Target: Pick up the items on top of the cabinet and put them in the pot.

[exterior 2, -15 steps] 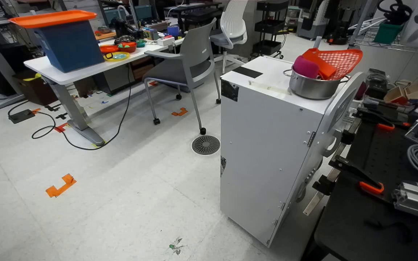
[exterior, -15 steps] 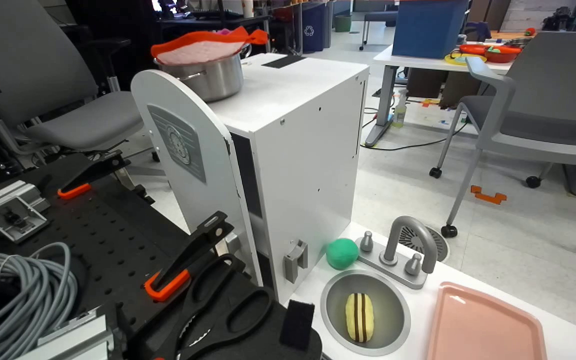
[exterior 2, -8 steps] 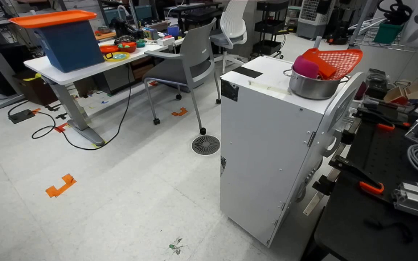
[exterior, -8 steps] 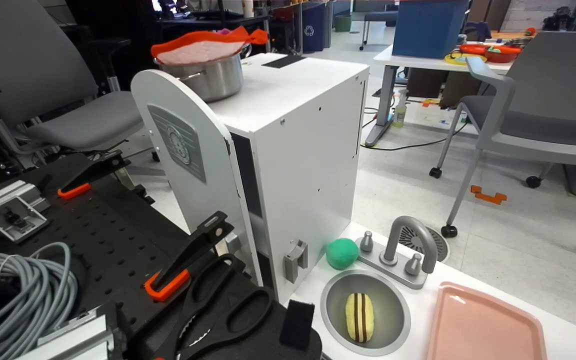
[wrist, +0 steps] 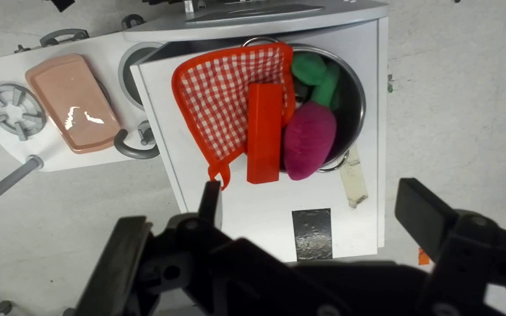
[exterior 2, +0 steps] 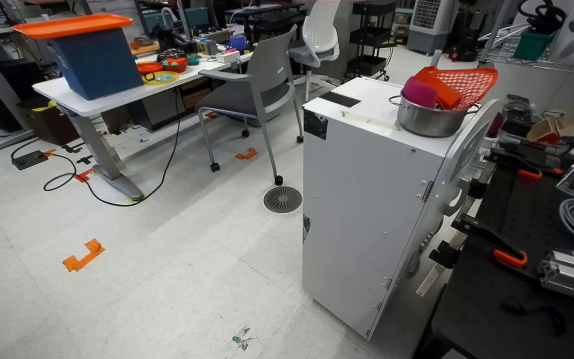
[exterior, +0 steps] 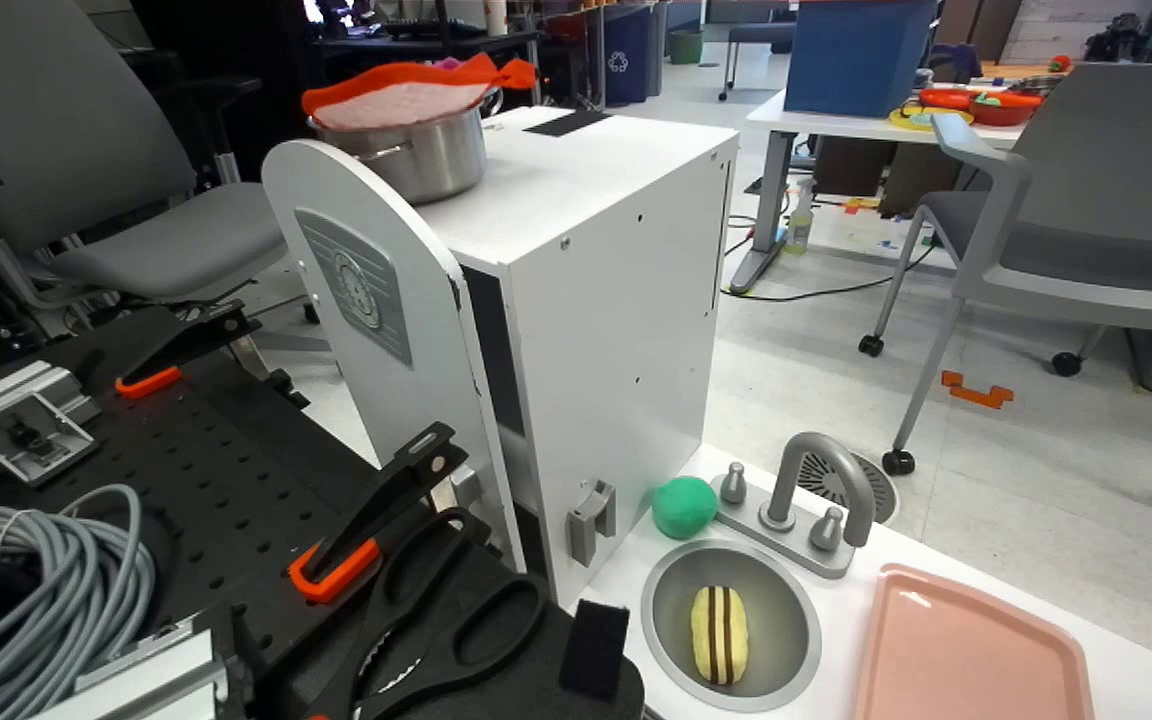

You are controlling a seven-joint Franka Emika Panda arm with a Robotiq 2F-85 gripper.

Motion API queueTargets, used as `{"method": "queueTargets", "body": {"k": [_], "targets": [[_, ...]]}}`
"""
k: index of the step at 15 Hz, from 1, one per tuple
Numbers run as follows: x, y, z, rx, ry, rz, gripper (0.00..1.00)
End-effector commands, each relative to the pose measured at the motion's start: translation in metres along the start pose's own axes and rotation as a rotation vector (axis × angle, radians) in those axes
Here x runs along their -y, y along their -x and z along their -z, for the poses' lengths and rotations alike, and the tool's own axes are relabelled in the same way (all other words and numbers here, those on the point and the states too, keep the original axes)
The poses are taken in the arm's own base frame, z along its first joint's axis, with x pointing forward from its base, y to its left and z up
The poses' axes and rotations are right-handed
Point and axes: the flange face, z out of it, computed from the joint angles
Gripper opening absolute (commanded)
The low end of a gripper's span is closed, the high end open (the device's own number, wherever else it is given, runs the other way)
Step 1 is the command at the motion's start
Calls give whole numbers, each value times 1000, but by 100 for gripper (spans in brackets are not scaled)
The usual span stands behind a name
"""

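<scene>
The heaped pot [wrist: 352,103] stays unchanged beyond the wide, empty end effector [wrist: 313,205], so placing looks finished.

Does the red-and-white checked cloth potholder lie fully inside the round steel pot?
No, much of the potholder juts out beyond the pot.

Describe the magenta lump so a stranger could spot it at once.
Find the tall white cabinet; a steel pot stands on top. The magenta lump bulges above the pot's rim. Rounded and deep pink, it differs from the angular red block and checked pot holder nearby.
</scene>
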Motion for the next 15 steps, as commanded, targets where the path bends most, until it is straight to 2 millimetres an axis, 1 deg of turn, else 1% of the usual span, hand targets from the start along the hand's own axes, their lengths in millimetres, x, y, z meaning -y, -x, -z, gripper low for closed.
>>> {"method": "queueTargets", "body": {"k": [1, 5, 9, 10, 15], "targets": [[-9, 17, 21, -10, -60, 34, 100], [-21, 17, 30, 2, -56, 28, 100], [-29, 15, 28, 6, -48, 29, 100], [-22, 13, 25, -4, -38, 17, 100], [-25, 13, 24, -2, -38, 18, 100]]}}
